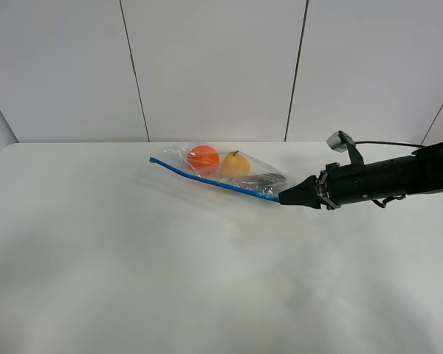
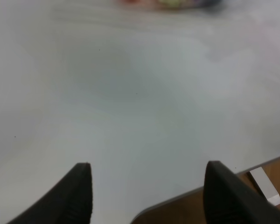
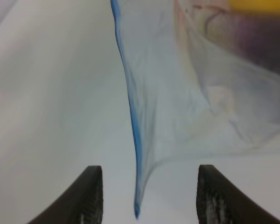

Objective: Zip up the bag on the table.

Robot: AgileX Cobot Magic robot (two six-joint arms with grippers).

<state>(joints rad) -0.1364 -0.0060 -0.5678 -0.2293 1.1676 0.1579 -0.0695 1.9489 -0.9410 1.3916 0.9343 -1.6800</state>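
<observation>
The bag (image 1: 229,171) lies on the table (image 1: 207,280) at the back middle, clear plastic with a blue zipper strip (image 1: 207,179) along its near edge. Orange (image 1: 203,158), yellow (image 1: 235,164) and dark purple (image 1: 262,179) fruit show through it. My right gripper (image 1: 284,198) is at the strip's right end. In the right wrist view its fingers (image 3: 91,196) stand apart, with the bag's corner (image 3: 136,210) and blue strip (image 3: 133,107) between them, unclamped. My left gripper (image 2: 149,186) is open and empty over bare table (image 2: 130,93); the bag (image 2: 168,3) is a far blur. The left arm is out of the exterior view.
A panelled grey-white wall (image 1: 214,66) rises behind the table. In the left wrist view the table's rounded edge runs close to the fingers, with a brown surface (image 2: 186,210) and a white strip (image 2: 266,186) beyond it.
</observation>
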